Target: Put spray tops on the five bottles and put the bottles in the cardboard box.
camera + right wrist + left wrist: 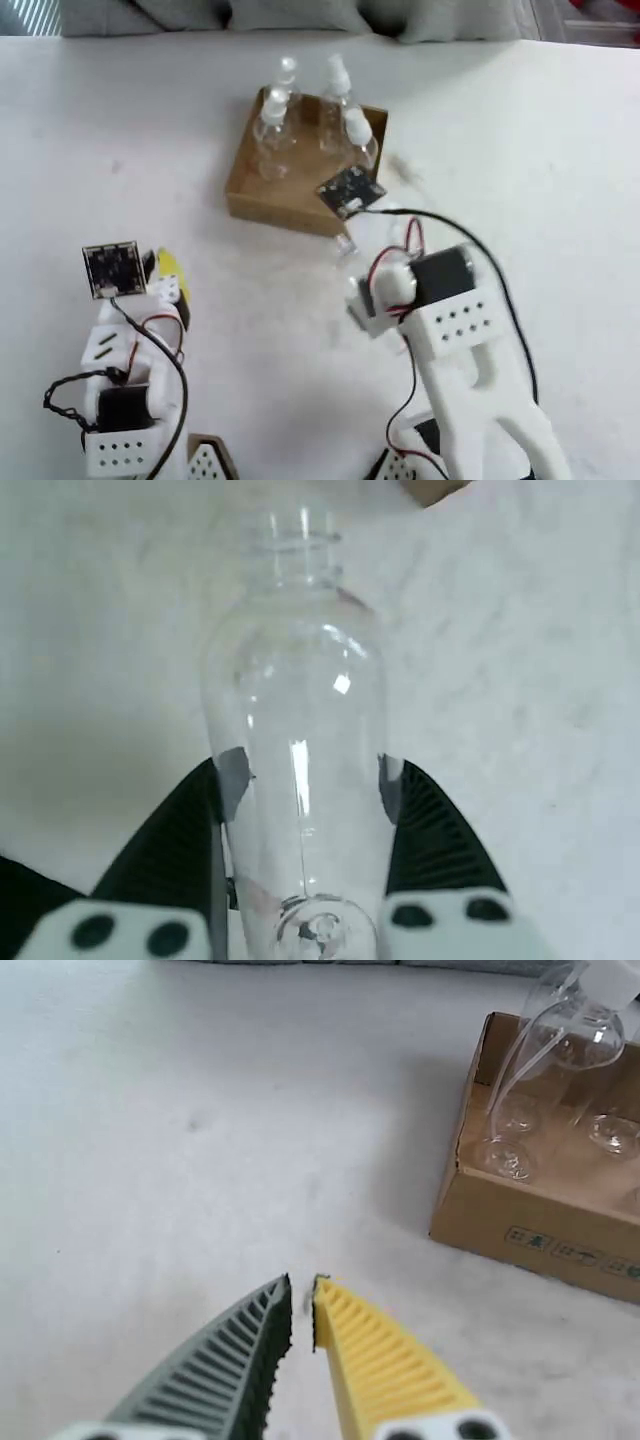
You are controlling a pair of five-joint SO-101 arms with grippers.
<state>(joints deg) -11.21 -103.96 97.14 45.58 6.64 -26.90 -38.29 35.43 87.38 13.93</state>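
A clear bottle point(300, 660) with no spray top sits between the black fingers point(180, 850) of my right gripper point(310, 770), which is shut on it. Its open neck points away from the wrist camera, over the white table. In the high view my right gripper point(346, 236) hangs just in front of the cardboard box point(262, 197), mostly hidden under its camera board. Several clear bottles point(275, 125) with white spray tops stand upright in the box. My left gripper point(170, 272) rests near the table's front left. Its grey and yellow fingers are shut on nothing point(302, 1295), with the box point(530, 1225) well off to one side.
The white table point(120, 130) is bare to the left of the box and between the two arms. Cables run along the right arm point(455, 300). Grey fabric lies along the table's far edge.
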